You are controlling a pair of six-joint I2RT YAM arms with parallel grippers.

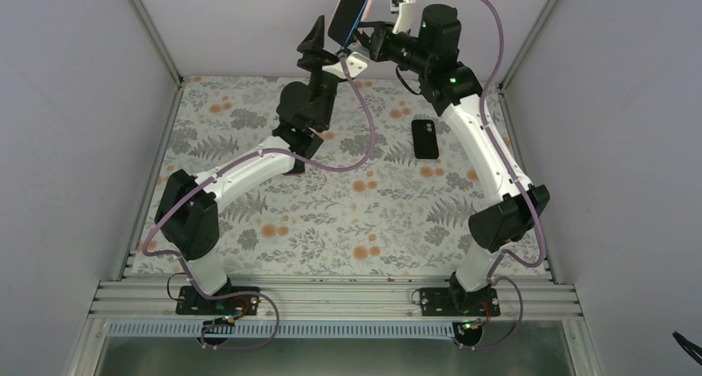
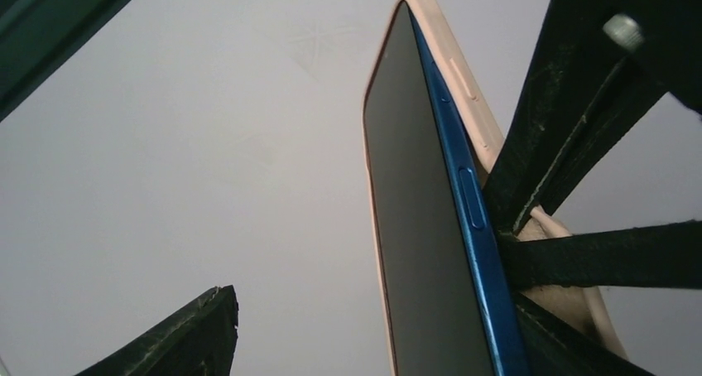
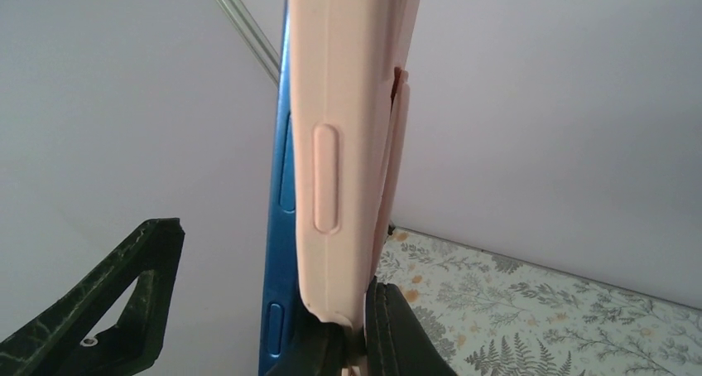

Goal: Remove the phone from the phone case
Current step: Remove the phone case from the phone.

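The left gripper (image 1: 324, 40) stands raised over the far part of the mat (image 1: 331, 219), a flat sheet printed with grey ferns and orange blooms. Its jaws are spread wide. In the left wrist view one matte black finger (image 2: 194, 335), rough along its edge, sits well clear of the screen, and only plain grey wall shows between them.

Just to the right, high in the air above the mat's far edge, the phone (image 1: 354, 7) hangs tilted. It is a thin slab with a dark glossy face and a smooth blue metal side carrying slim buttons. That long blue side lies bare, out past the lip of the case (image 2: 468, 86). The case is a soft-looking, pale pink shell with rounded corners and a moulded oval button bump. It covers the phone's back, and I cannot tell how much of the bottom end is seated. Open air surrounds the phone's top and screen side.

The right gripper (image 3: 360, 335) reaches in from the right, its black fingers pressed together on the case's lower end. The open lattice of those fingers crowds the case's back in the left wrist view.

Farther right, a black handset (image 1: 425, 138) lies flat on the mat just beside the right arm's white forearm. Bare mat stretches between the two arms towards the near rail (image 1: 331, 297).
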